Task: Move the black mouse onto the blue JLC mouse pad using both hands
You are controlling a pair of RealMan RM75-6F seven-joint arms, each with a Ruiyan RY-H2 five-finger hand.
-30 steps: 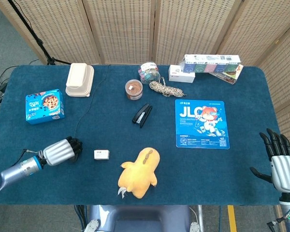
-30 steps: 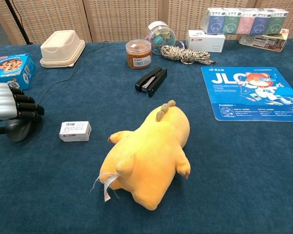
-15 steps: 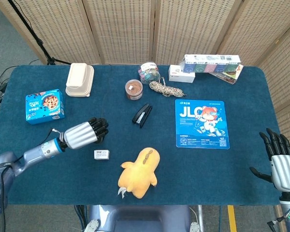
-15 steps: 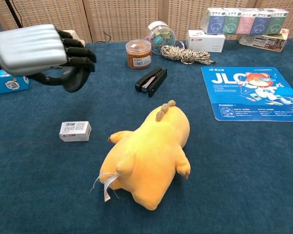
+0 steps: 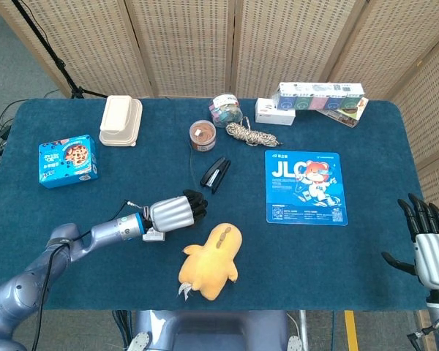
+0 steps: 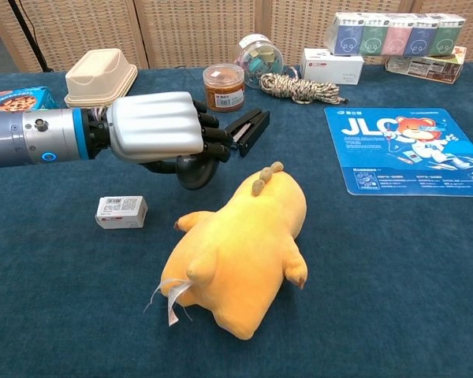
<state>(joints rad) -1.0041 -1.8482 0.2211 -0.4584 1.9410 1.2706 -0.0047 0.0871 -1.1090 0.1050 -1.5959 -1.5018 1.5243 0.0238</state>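
Left hand point(image 6: 162, 130) carries the black rounded mouse point(image 6: 193, 169) in curled fingers; handover toward blue JLC mouse pad point(image 5: 306, 187) likely follows.

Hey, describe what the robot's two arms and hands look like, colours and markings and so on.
The left hand has a ribbed silver-white back shell and black fingers. Its wrist is a grey metal cylinder with a blue band and a small blue ring mark; the arm is rounded silver-grey with a thin cable alongside. The right hand shows the same silver back and black fingers.
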